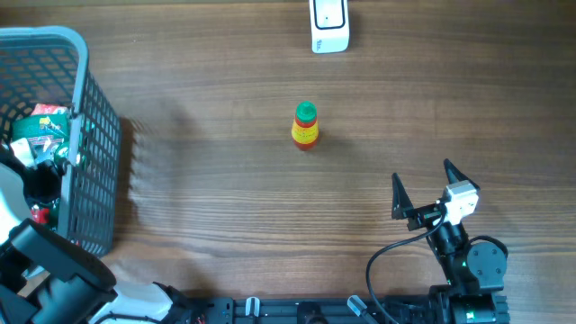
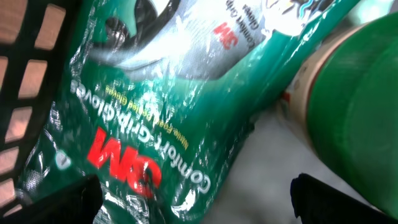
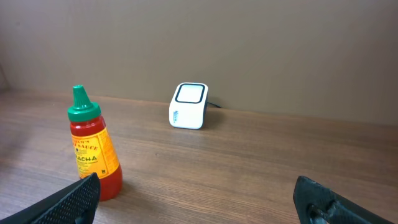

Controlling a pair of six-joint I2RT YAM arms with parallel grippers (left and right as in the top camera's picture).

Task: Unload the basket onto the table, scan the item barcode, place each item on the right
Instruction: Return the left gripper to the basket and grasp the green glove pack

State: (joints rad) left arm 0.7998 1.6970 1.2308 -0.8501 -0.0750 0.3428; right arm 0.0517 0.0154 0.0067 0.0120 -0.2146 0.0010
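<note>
Two grippers, both spread wide and gripping nothing. The left gripper (image 2: pixel 193 202) is down inside the basket (image 1: pixel 97 135), its dark fingertips (image 2: pixel 62 199) on either side of a green 3M gloves packet (image 2: pixel 155 106) that lies crumpled just below them. I cannot tell whether they touch it. Pressed against the packet's right edge is a cream container with a broad green lid (image 2: pixel 354 106). The black basket mesh closes in on the left of that view. From overhead, something red also shows low in the basket, too hidden to name.

The right gripper (image 1: pixel 423 187) hovers well above the bare table (image 1: pixel 225 198) on the right side, about midway back. Ahead of it, well apart, one sauce bottle (image 3: pixel 93 152) with a green cap stands upright mid-table. Beyond that, one white scanner (image 1: pixel 329 25) sits at the far edge. The wood between this gripper and the scanner is unobstructed, with the bottle off to the left of that line.

Count: one basket, one packet, one lidded container, one bottle, one scanner.
</note>
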